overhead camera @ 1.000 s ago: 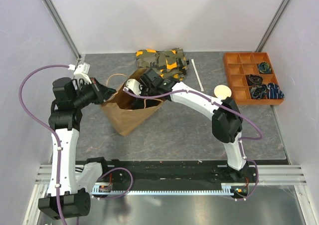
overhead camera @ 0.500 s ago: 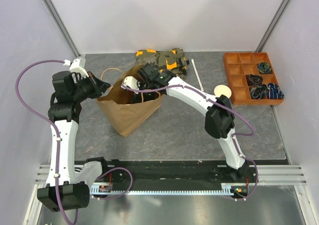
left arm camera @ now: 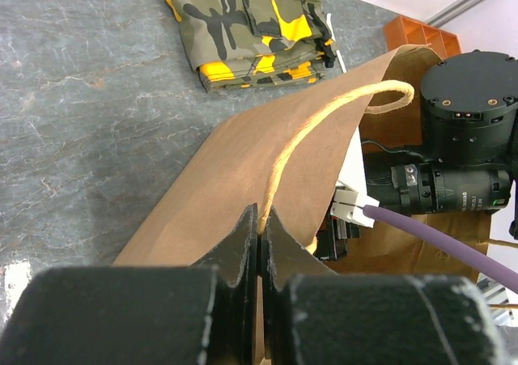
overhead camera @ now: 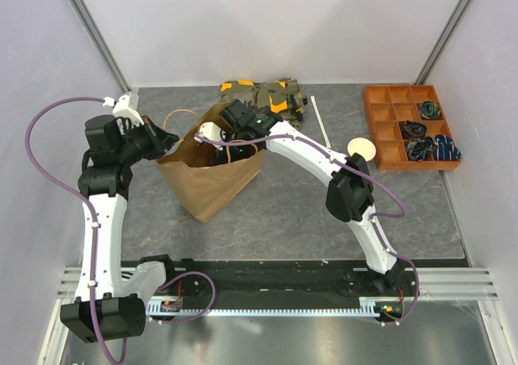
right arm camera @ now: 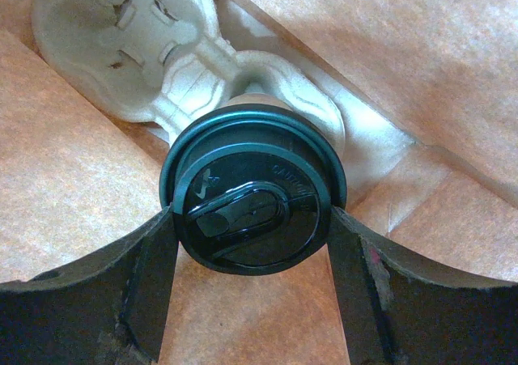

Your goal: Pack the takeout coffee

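Right gripper (right arm camera: 251, 223) is pinching the takeout coffee (right arm camera: 251, 191) by its black lid, deep inside the paper bag (right arm camera: 421, 57). Left gripper (left arm camera: 260, 229) is clamping the bag's rim, holding the mouth wide.

Best approach: be lowering straight along the cup's axis with no tilt, seating the base in the pulp carrier tray (right arm camera: 146, 41) before letting go.

Cup is pointing lid toward the wrist, base toward the tray. Long axis is running along the fingers' reach.

Takeout coffee (right arm camera: 247, 179) in pincer (right arm camera: 252, 215) grip
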